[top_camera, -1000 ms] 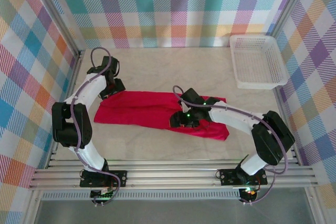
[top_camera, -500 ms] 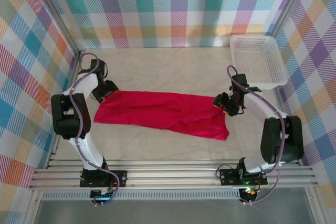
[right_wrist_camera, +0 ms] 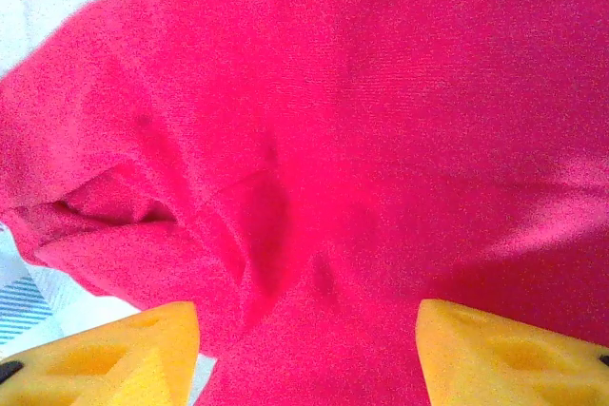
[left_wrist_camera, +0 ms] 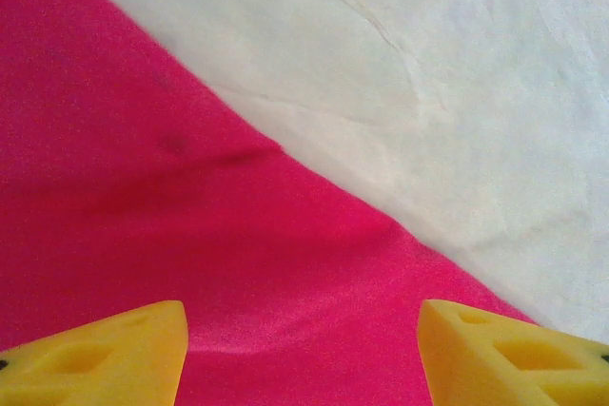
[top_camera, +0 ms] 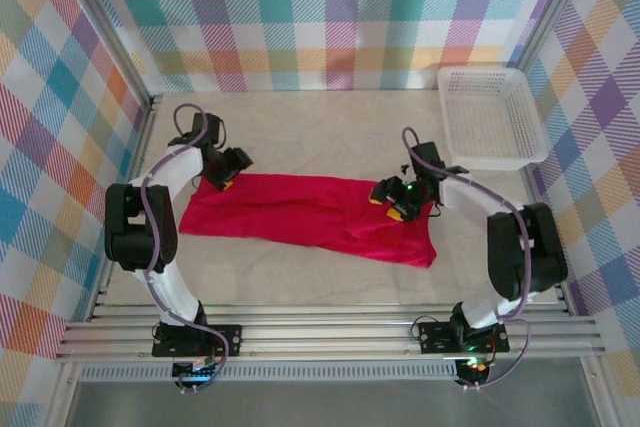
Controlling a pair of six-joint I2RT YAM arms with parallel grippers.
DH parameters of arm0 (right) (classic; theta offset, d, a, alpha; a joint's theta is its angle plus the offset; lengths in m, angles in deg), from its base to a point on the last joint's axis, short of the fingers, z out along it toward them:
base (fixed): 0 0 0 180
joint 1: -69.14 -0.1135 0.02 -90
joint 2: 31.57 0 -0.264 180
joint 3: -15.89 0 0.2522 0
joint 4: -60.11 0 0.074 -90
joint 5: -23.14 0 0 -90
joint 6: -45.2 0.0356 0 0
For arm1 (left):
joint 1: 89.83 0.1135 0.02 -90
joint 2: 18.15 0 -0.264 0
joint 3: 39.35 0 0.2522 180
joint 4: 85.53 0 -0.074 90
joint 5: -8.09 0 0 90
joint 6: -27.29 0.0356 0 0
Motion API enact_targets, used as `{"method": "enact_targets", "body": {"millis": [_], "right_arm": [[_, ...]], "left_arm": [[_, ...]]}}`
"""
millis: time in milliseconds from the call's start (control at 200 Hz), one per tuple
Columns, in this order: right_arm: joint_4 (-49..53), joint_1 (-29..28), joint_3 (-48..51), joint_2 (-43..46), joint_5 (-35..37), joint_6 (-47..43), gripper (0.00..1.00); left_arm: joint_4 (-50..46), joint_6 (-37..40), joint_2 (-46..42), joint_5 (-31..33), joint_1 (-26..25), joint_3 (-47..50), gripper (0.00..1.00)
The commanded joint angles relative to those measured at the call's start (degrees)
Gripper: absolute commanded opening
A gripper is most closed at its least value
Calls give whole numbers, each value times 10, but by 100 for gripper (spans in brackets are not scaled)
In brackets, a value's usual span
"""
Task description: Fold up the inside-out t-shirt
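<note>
The inside-out t-shirt (top_camera: 310, 212) is bright red and lies flattened in a long band across the middle of the table. My left gripper (top_camera: 227, 173) hovers over the shirt's far left corner. In the left wrist view its yellow fingers (left_wrist_camera: 114, 349) stand wide apart, so the left gripper (left_wrist_camera: 303, 319) is open over red cloth (left_wrist_camera: 190, 216) beside bare table. My right gripper (top_camera: 392, 203) is above the shirt's right part. In the right wrist view it (right_wrist_camera: 309, 313) is open above rumpled folds of the shirt (right_wrist_camera: 362, 121), with nothing held.
A white mesh basket (top_camera: 495, 161) stands at the far right corner of the table. The pale table surface (top_camera: 320, 127) stretches behind the shirt. Checked walls close in the left, right and far sides.
The left gripper has moved slightly right, staying over the shirt's far left corner. The right gripper has swung out to the shirt's right end and come back left over it.
</note>
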Motion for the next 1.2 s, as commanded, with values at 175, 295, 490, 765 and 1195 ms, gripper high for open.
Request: {"method": "enact_targets", "body": {"millis": [175,295,490,765,1195], "right_arm": [[-4,3,46,-34,23,0,73],[76,2,-6,2,18,-63,75],[131,-3,19,80,26,-69,82],[162,79,35,99,151,-129,100],[124,60,-24,-38,130,-161,94]], "left_arm": [[-9,-7,70,69,58,23,64],[-6,1,56,74,57,27,64],[-26,27,-4,121,28,12,64],[-81,52,14,147,39,-23,66],[-56,48,-13,116,42,-5,66]]}}
